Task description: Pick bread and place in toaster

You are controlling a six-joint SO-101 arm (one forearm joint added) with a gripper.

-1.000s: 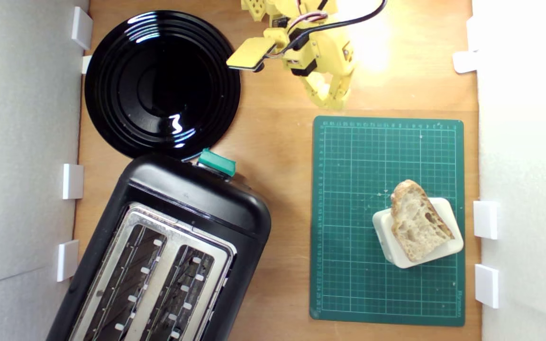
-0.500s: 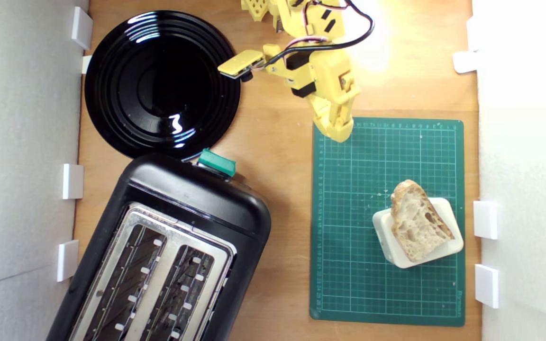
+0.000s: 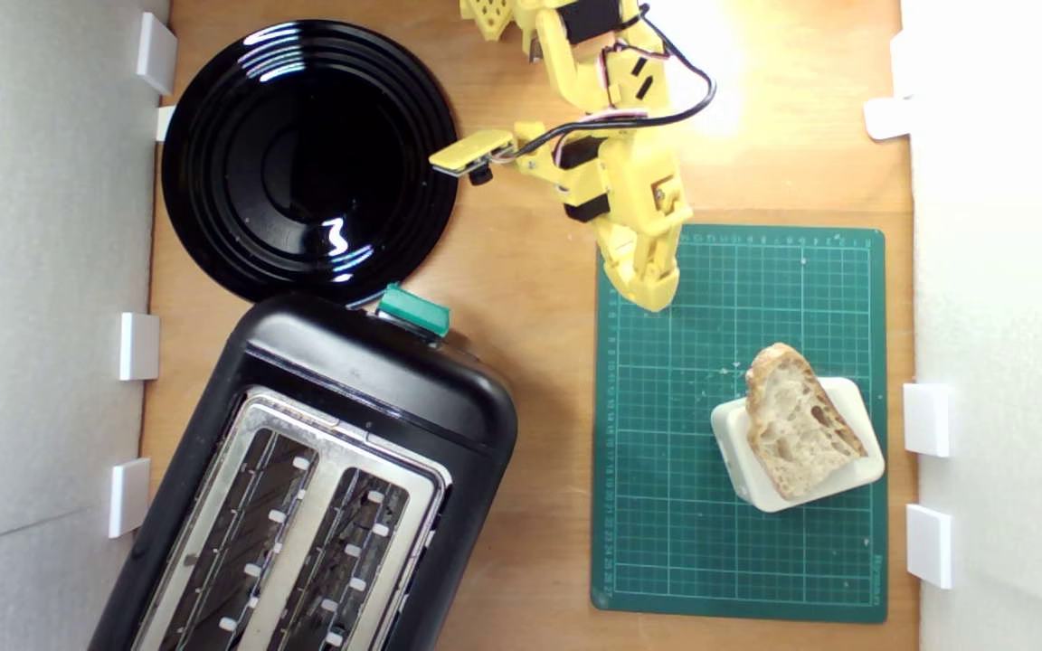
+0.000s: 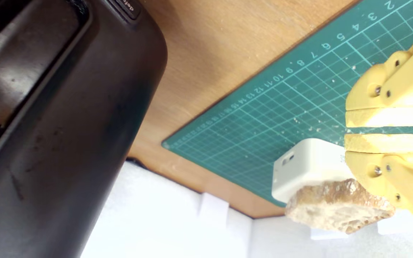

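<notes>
Lay flat on the wooden table [image 3: 530,271]: a green gridded cutting mat [image 3: 666,506], crumb-speckled, carrying an off-white block [image 3: 738,452]. Sat apart at the exterior view's upper left: a glossy black plate [image 3: 304,163].

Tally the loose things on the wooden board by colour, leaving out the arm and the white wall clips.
Black: 2, plate and toaster
Green: 1, cutting mat
Off-white: 1, block
Brown and pale: 1, bread
Total: 5

Overhead exterior, low close wrist, perhaps angled
</notes>
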